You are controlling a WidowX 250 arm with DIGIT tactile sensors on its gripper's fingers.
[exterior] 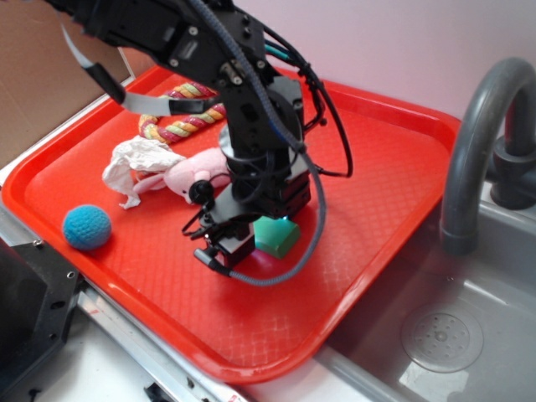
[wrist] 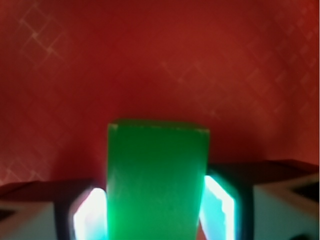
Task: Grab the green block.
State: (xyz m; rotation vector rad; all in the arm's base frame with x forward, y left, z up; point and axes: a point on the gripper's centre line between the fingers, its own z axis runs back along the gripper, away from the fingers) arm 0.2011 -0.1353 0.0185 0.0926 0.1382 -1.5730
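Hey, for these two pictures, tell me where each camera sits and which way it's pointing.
Exterior: high, at the tray's near side, with the grey sink faucet to the right, looking down at the red plastic tray; the black arm and gripper show.
Wrist: on the gripper, looking down between its fingers at the tray; only fingers show.
Shared: the small solid green block, between the fingers, and the tray.

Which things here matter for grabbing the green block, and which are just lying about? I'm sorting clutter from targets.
Part of the job:
green block
gripper, a finger on each side of the block

Just lying about:
blue ball
pink plush toy
white crumpled cloth
rope toy
red tray
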